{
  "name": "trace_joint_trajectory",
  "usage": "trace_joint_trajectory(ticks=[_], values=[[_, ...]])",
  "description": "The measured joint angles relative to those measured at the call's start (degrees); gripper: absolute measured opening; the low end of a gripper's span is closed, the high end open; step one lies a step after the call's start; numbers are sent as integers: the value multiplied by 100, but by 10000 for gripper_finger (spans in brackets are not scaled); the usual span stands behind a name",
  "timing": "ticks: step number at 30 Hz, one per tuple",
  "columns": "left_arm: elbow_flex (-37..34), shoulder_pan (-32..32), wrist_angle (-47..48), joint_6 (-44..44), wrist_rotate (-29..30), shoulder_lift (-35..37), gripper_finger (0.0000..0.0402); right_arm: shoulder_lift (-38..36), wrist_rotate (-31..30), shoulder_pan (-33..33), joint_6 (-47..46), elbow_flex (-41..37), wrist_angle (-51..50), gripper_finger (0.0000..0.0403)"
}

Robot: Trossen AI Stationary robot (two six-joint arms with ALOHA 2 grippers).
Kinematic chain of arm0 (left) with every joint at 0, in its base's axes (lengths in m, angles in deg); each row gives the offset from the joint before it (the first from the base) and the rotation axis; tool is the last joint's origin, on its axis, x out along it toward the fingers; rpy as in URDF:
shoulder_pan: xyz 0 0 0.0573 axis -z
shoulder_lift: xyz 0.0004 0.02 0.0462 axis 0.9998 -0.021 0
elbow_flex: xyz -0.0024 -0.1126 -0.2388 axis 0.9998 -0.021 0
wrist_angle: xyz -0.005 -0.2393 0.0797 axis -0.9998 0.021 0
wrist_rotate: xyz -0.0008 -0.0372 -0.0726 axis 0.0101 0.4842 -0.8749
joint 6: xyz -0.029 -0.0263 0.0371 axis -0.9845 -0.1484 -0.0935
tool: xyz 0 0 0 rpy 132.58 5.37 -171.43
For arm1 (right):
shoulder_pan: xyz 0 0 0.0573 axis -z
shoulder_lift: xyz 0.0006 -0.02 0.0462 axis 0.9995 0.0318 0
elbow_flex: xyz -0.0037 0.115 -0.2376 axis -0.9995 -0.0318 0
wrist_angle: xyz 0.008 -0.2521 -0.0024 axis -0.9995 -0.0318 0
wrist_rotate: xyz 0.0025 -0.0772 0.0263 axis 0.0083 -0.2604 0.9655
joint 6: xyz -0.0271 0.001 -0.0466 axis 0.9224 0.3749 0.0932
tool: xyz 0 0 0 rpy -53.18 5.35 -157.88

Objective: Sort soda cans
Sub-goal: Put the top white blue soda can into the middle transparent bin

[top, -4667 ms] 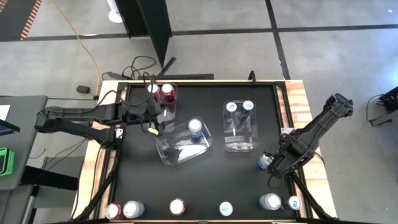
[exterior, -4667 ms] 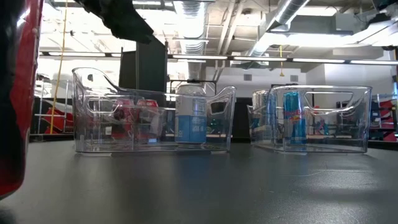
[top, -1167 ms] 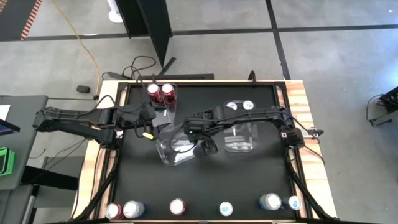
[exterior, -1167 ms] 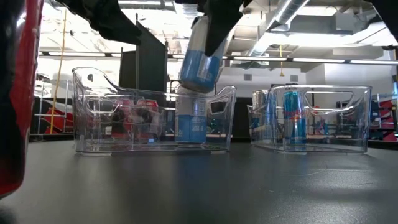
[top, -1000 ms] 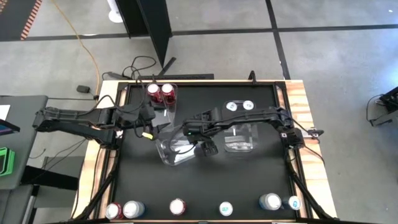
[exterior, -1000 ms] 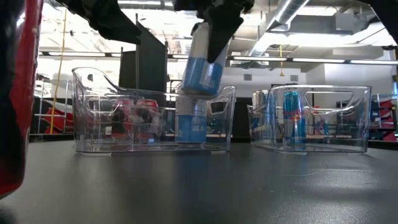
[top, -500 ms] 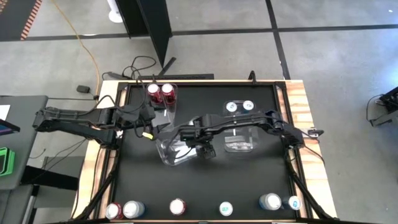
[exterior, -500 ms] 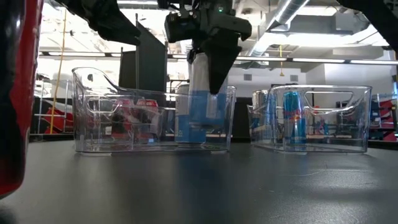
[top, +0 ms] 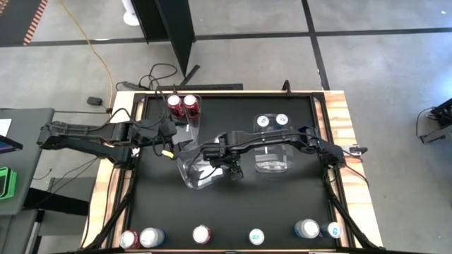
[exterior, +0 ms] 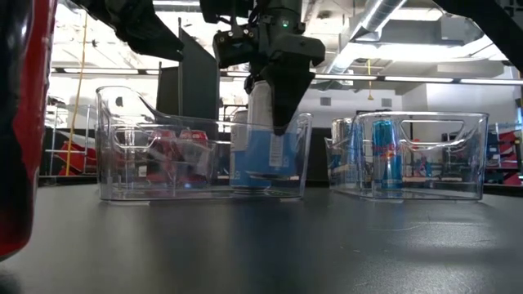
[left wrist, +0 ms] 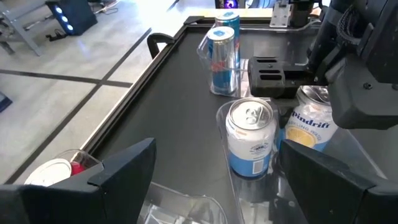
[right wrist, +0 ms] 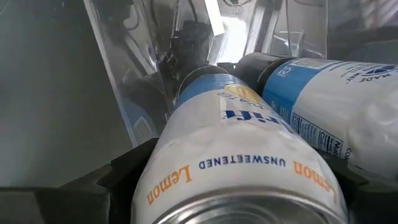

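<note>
In the middle clear bin (top: 200, 173) are two white-and-light-blue soda cans: one alone (left wrist: 250, 138), one (exterior: 270, 159) between the fingers of my right gripper (top: 227, 161), which points down into the bin. My left gripper (top: 175, 143) hangs open over the table's left, between that bin and the far-left bin (top: 191, 121) holding two red cans (top: 182, 107). The right bin (top: 274, 159) holds two dark blue cans (top: 272, 121). Several more cans (top: 202, 234) stand along the near edge. My right gripper pinches the can's side wall (right wrist: 171, 165) between its two fingers (right wrist: 127, 171), on the upper half of the can. The fingers come from above, pointing down. The can is slightly tilted, its bottom just above the bin floor, close beside the other white-and-blue can (right wrist: 323, 102).
The middle bin lies askew on the black table (top: 162, 204), its walls close around my right gripper. A red can (exterior: 20, 122) stands right in front of the low camera. Bare tabletop lies between the bins and the near row of cans.
My right gripper has come down into the middle bin with the white-and-blue can, coming from the table's right side. The can, tilted and above the bin rim a second ago, is now only slightly tilted, just above the bin floor beside the other can.
</note>
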Motion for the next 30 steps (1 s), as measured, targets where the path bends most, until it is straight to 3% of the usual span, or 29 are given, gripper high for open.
trace_joint_trajectory(ticks=[30], values=[[0, 0, 20, 0, 1, -2, 335, -106, -137, -23, 31, 16, -108, 377]])
